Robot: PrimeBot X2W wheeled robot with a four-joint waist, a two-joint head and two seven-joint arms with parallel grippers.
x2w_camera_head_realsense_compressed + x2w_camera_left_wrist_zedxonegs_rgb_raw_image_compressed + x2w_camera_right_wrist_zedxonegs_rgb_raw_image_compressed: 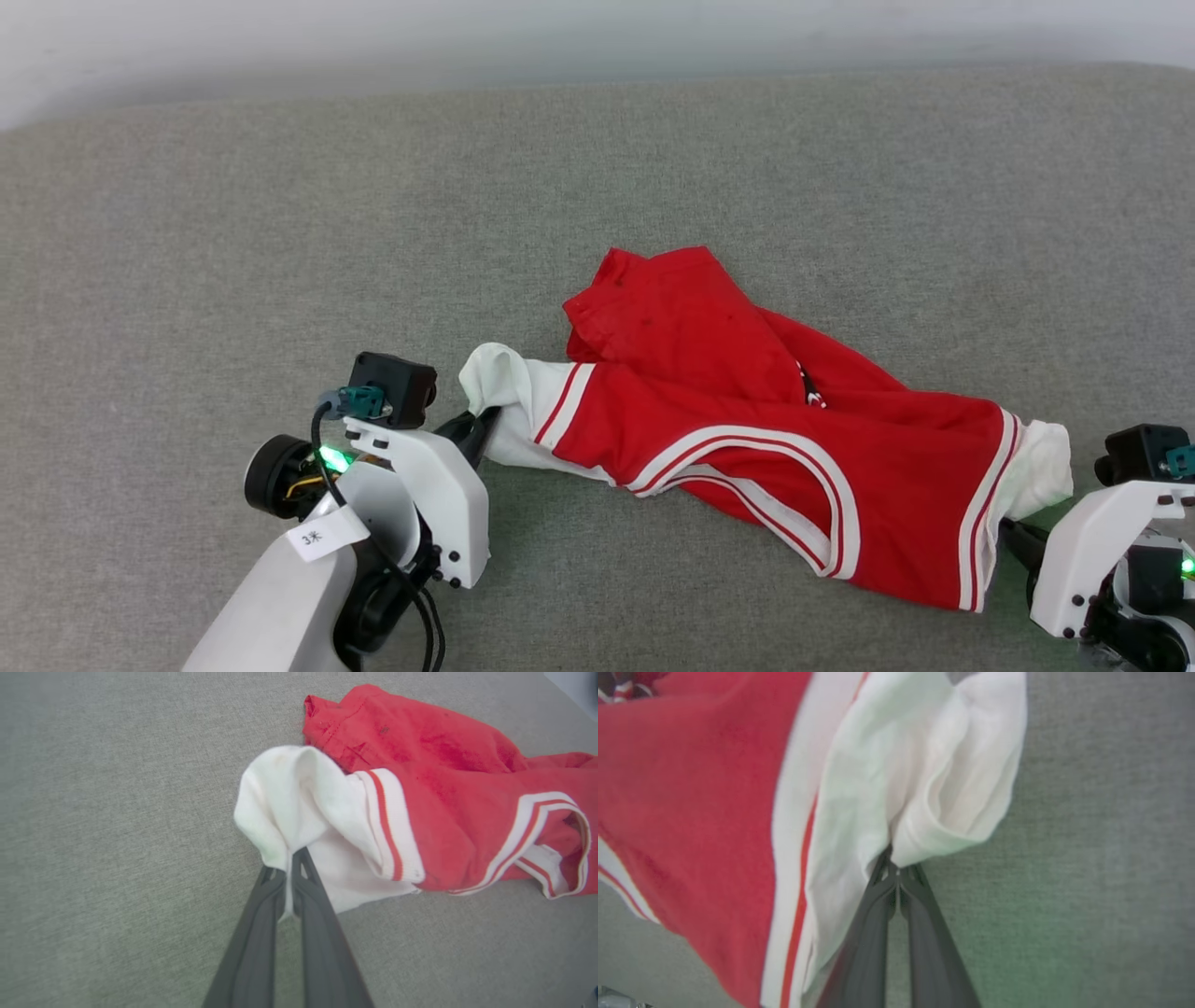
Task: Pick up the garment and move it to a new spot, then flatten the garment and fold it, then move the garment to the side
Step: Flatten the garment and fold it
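fingers of the left gripper (290, 865) and right gripper (896, 871) pinch opposite white ends of the garment (747, 439), bunched at lower centre on the grey surface (280, 233), seemingly to stretch it flat.

The surface (280, 187) is covered in grey woven fabric; its far edge, toward 12 o'clock in the head view, curves down at both corners. The garment (747, 420) lies rumpled on it, a little toward 4 o'clock of the middle, stretched from 9 o'clock to 4 o'clock: a white panel at each end, red cloth with red-and-white stripe trim between, a red fold heaped toward 12 o'clock.
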